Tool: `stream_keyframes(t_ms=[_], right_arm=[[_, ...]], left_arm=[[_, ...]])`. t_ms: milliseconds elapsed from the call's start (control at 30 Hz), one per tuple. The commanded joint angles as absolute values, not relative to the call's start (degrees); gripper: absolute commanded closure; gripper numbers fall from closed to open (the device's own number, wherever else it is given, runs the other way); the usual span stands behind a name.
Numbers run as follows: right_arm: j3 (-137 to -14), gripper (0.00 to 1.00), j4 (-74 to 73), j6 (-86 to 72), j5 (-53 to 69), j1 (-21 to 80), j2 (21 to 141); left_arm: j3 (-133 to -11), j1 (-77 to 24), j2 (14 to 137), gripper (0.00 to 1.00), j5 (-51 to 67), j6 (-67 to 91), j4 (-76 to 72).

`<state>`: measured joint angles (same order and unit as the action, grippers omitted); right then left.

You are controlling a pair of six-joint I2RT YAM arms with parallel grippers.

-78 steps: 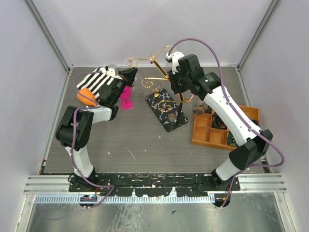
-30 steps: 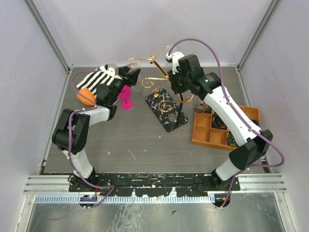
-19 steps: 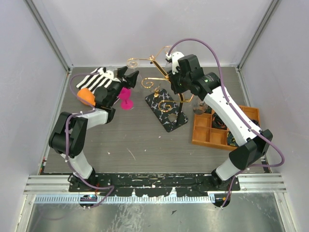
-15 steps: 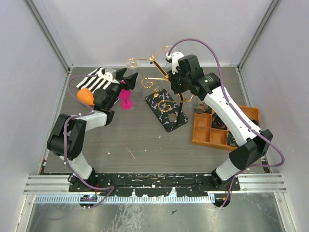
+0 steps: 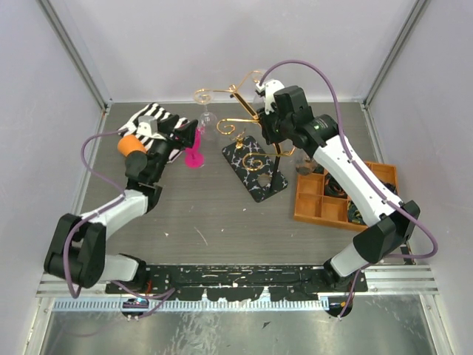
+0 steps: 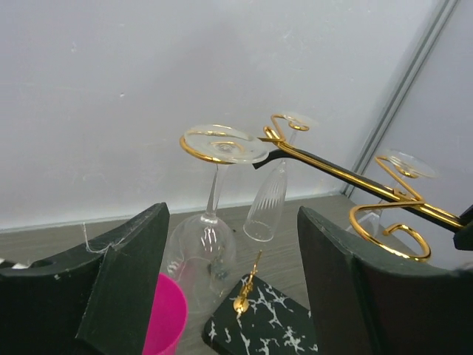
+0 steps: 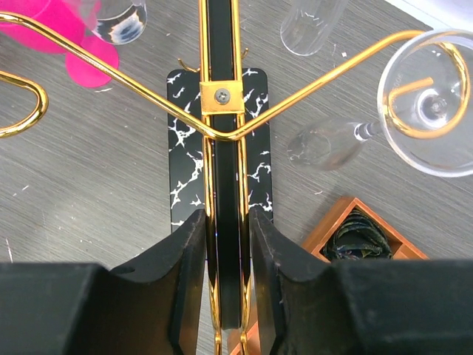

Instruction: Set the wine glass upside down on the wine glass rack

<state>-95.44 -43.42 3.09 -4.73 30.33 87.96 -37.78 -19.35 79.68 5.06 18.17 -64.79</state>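
1. Your left gripper (image 6: pixel 233 275) stands wide open, holding nothing.
2. The wine glass (image 6: pixel 198 248) hangs inverted on the wine glass rack (image 7: pixel 222 96), apart from both fingers.
3. Your right gripper (image 7: pixel 225 231) clamps the rack's black post.
4. A pink cup (image 6: pixel 166 316) sits just beside the glass bowl.

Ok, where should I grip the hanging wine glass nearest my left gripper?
Probably the bare upright stem of the wine glass, with the left gripper coming in level from its present side: the foot sits in the rack's spiral and the bowl hangs wide below.

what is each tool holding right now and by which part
Right tool grips the wine glass rack by its central bar. Left tool is open, holding nothing; the wine glass hangs from the rack.
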Motion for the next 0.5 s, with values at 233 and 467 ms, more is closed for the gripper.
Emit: stream_keyframes(t_ms=[233, 467], right_arm=[[-96.8, 0.49, -37.3, 2.7, -8.9, 29.7, 82.6], [-95.1, 0.28, -34.5, 2.1, -9.5, 29.7, 79.0]], left_arm=[[-33.3, -19.5, 57.7, 0.18, 0.2, 19.9, -31.7], [-33.8, -19.5, 45.0, 0.11, -5.0, 18.6, -9.0]])
